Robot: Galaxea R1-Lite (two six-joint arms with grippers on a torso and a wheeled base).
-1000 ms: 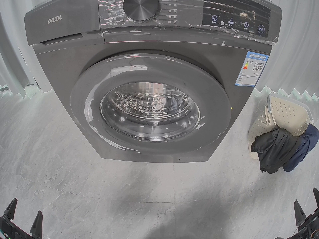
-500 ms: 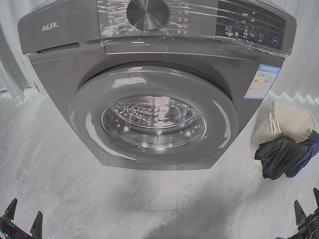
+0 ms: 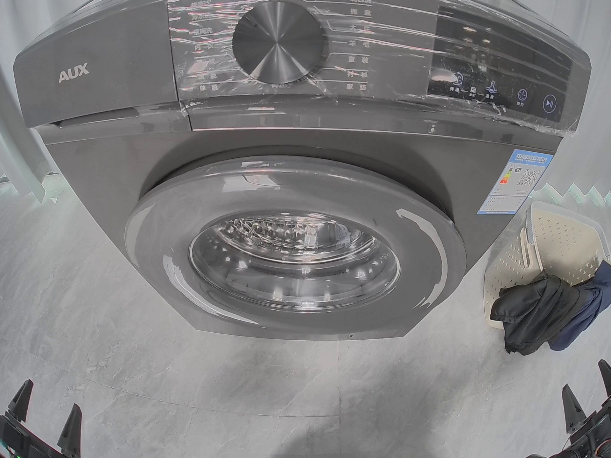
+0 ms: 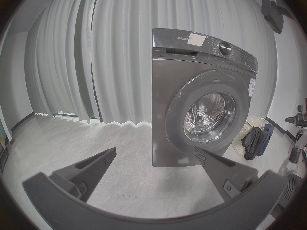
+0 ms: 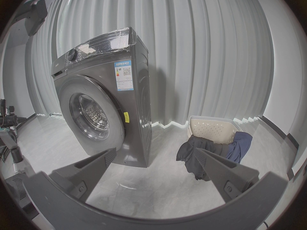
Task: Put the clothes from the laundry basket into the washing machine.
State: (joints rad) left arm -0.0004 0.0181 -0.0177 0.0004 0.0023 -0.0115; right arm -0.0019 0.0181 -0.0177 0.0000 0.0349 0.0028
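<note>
Nearest us, the left gripper (image 4: 154, 151) and right gripper (image 5: 155, 151) both hang low over the floor (image 3: 254, 376). Each has its black wedge-shaped fingers spread wide with nothing between them, so we reckon nothing's been picked up yet. The floor is glossy pale marble-look tile.

A bit further out on the right is the laundry basket (image 3: 566, 236), a cream plastic tub with rows of little holes. It sits on the floor just beside the right side of the washing machine (image 3: 95, 160). The clothes are right there: a dark jacket (image 3: 534, 313), soft and crumpled, draped over the near rim and sagging toward the tiles, with a navy piece (image 3: 589, 306) touching it on the right. Handy placement for the right arm, we'd say.

The machine is a smooth grey metal box. Its round door (image 3: 439, 249) is shut, and the bulging glass window shows the dimpled steel drum, so we guess that door has to open first. Crinkly film (image 3: 382, 30) wraps the top panel around a brushed dial (image 3: 278, 41). Pleated white curtains (image 5: 208, 48) hang furthest back
</note>
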